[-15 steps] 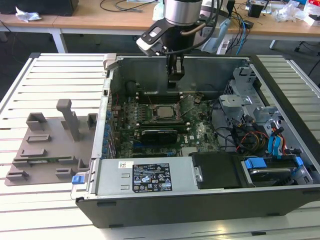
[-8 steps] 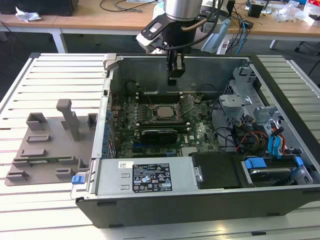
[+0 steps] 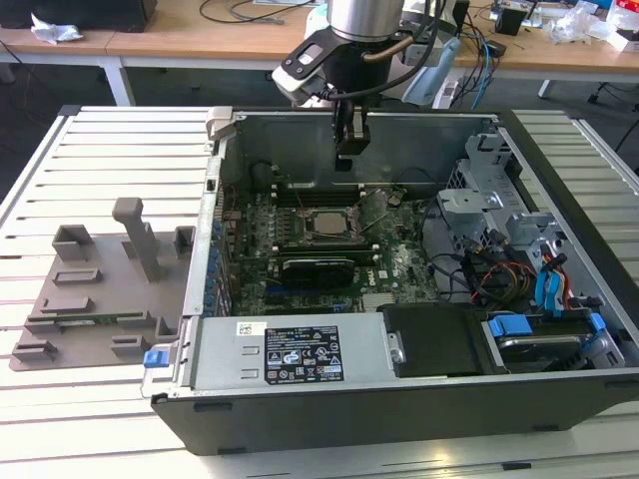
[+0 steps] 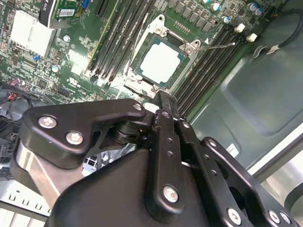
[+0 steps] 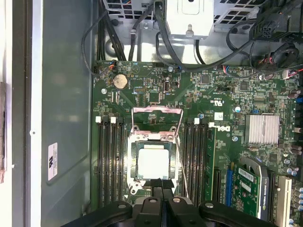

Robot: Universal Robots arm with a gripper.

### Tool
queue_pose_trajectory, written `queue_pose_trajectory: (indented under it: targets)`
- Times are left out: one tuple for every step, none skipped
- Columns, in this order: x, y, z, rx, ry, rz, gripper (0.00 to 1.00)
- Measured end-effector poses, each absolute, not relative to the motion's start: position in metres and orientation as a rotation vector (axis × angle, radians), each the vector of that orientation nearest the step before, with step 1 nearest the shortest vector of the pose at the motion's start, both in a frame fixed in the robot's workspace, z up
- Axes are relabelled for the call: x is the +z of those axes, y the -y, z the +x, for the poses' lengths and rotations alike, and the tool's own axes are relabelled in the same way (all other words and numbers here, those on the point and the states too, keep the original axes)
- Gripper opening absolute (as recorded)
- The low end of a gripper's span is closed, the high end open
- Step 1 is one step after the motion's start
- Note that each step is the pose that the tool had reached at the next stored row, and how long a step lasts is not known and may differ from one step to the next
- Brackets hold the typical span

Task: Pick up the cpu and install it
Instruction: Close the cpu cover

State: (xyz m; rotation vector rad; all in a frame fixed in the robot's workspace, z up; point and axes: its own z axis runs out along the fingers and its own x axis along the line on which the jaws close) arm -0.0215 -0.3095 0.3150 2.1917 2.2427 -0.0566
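Note:
The cpu (image 3: 324, 222) (image 4: 161, 64) (image 5: 154, 163), a pale silvery square, lies flat in the socket on the green motherboard (image 3: 399, 264) inside the open computer case. The socket's metal frame (image 5: 156, 116) stands swung open beside it. My gripper (image 3: 351, 145) (image 4: 164, 98) (image 5: 161, 182) hangs above the board, just off one edge of the socket and apart from the chip. Its two black fingers are pressed together with nothing between them.
Rows of memory slots (image 5: 108, 161) flank the socket. A long black card (image 3: 318, 264) lies in front of it, a power supply box (image 3: 290, 349) at the case front, and a drive cage with cables (image 3: 499, 230) at the exterior view's right. A grey fixture (image 3: 100, 289) sits on the slatted table.

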Motion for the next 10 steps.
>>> queue_pose_trajectory:
  targets:
    - [0.315, 0.31, -0.018, -0.057, -2.243, 2.192, 0.11]
    - [0.315, 0.31, -0.017, -0.057, -2.243, 2.192, 0.11]
    - [0.315, 0.31, -0.015, -0.057, -2.243, 2.192, 0.11]
    - [0.315, 0.31, -0.013, -0.057, -2.243, 2.192, 0.11]
    - [0.315, 0.309, -0.011, -0.057, -2.243, 2.192, 0.11]
    - [0.315, 0.31, -0.008, -0.057, -2.243, 2.192, 0.11]
    - [0.315, 0.31, -0.002, -0.057, -2.243, 2.191, 0.11]
    - [0.315, 0.309, 0.002, -0.057, -2.242, 2.191, 0.11]
    - [0.315, 0.309, 0.004, -0.058, -2.242, 2.191, 0.11]
    - [0.315, 0.309, 0.006, -0.058, -2.242, 2.191, 0.11]
